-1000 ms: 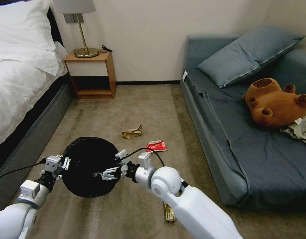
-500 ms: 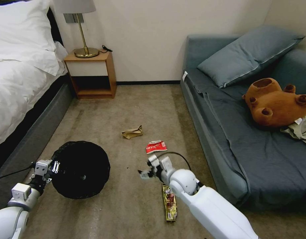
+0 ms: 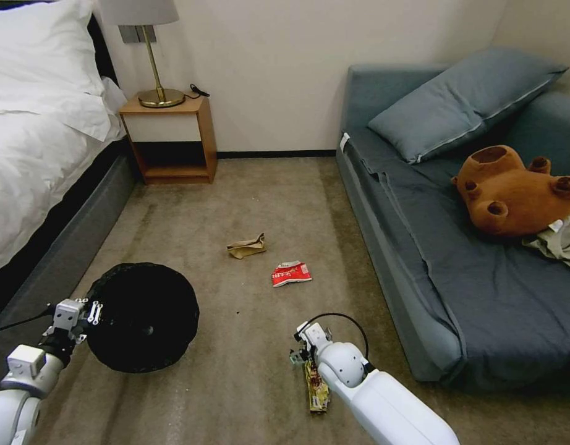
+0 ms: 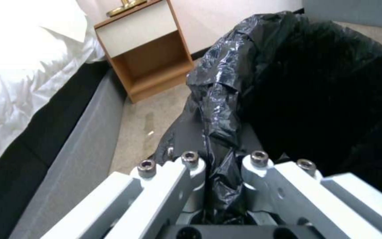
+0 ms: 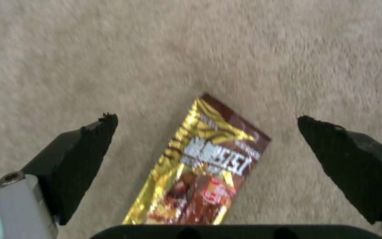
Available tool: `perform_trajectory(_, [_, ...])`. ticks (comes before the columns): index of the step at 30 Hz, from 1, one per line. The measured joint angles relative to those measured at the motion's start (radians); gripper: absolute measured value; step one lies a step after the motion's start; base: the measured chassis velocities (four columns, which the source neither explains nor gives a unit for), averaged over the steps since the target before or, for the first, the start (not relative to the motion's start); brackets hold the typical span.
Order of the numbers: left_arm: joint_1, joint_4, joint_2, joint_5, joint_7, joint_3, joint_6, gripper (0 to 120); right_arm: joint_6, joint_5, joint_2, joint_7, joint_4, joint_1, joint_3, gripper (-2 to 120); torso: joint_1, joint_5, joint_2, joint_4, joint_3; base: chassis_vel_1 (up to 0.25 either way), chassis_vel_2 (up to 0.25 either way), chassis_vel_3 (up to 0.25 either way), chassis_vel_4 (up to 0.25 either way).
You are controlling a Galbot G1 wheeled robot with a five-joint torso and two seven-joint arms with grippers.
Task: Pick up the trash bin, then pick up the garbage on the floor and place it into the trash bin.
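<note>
The trash bin (image 3: 143, 316), round and black with a wrinkly liner, hangs low over the carpet at the left. My left gripper (image 3: 90, 312) is shut on its rim. In the left wrist view the gripper (image 4: 221, 159) pinches the liner (image 4: 220, 99) at the rim. The garbage lies on the carpet: a tan paper bag (image 3: 246, 246), a red-and-white packet (image 3: 291, 273) and a yellow-brown snack wrapper (image 3: 316, 388). My right gripper (image 3: 299, 351) is low over the wrapper's far end. In the right wrist view that gripper (image 5: 206, 119) is open, its black fingers (image 5: 80, 156) either side of the wrapper (image 5: 200, 166).
A bed (image 3: 44, 154) with a grey frame runs along the left. A wooden nightstand (image 3: 170, 139) with a lamp stands at the back wall. A grey-blue sofa (image 3: 483, 278) on the right carries a pillow, a brown plush bear (image 3: 514, 191) and olive clothes (image 3: 560, 241).
My right gripper left the bin's opening and swung right and down to the snack wrapper. My left gripper carried the bin a little to the left.
</note>
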Motion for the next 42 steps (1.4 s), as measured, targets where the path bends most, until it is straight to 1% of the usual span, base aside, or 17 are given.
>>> perform_trajectory(9, [-0.004, 0.008, -0.003, 0.005, 0.004, 0.005, -0.012, 4, -0.006, -0.024, 0.006, 0.019, -0.009, -0.045, 0.018, 100, 0.0, 0.0, 0.0, -0.0001, 0.0, 0.0, 0.0, 0.0, 0.0])
perform_trajectory(14, [-0.003, -0.004, -0.003, 0.007, 0.004, 0.014, -0.011, 4, -0.003, -0.03, 0.007, 0.018, -0.018, -0.057, 0.031, 100, 0.0, 0.0001, 0.0, 0.0, 0.0, 0.0, 0.0, 0.0, 0.0])
perform_trajectory(26, [-0.015, -0.028, 0.009, 0.01, 0.003, 0.026, 0.017, 4, 0.018, -0.022, 0.013, 0.005, -0.036, -0.07, 0.038, 100, 0.0, 0.0001, 0.0, -0.0001, 0.0, 0.0, 0.0, 0.0, 0.0])
perform_trajectory(35, [-0.015, -0.024, 0.001, 0.018, 0.003, 0.035, 0.018, 4, 0.034, -0.02, 0.014, -0.009, -0.065, -0.066, 0.044, 100, 0.0, 0.0001, 0.0, 0.0, 0.0, 0.0, 0.0, 0.0, 0.0])
perform_trajectory(36, [-0.016, -0.021, -0.001, 0.022, 0.003, 0.037, 0.017, 4, 0.036, -0.018, 0.014, -0.014, -0.07, -0.065, 0.046, 98, 0.0, 0.0001, 0.0, 0.0, 0.0, 0.0, 0.0, 0.0, 0.0])
perform_trajectory(37, [-0.016, -0.021, -0.001, 0.022, 0.003, 0.037, 0.017, 4, 0.036, -0.018, 0.014, -0.014, -0.07, -0.065, 0.046, 98, 0.0, 0.0001, 0.0, 0.0, 0.0, 0.0, 0.0, 0.0, 0.0])
perform_trajectory(39, [-0.017, -0.019, -0.004, 0.025, 0.003, 0.038, 0.016, 4, 0.039, -0.016, 0.014, -0.018, -0.078, -0.065, 0.048, 89, 0.0, 0.0, 0.0, 0.0, 0.0, 0.0, 0.0, 0.0, 0.0])
perform_trajectory(40, [-0.017, -0.019, -0.004, 0.025, 0.003, 0.038, 0.016, 4, 0.039, -0.016, 0.014, -0.018, -0.078, -0.065, 0.048, 89, 0.0, 0.0, 0.0, 0.0, 0.0, 0.0, 0.0, 0.0, 0.0])
perform_trajectory(42, [-0.016, -0.019, -0.005, 0.026, 0.003, 0.038, 0.016, 4, 0.046, -0.015, 0.015, -0.025, -0.084, -0.065, 0.049, 79, 0.0, 0.0, 0.0, -0.0001, 0.0, 0.0, 0.0, 0.0, 0.0])
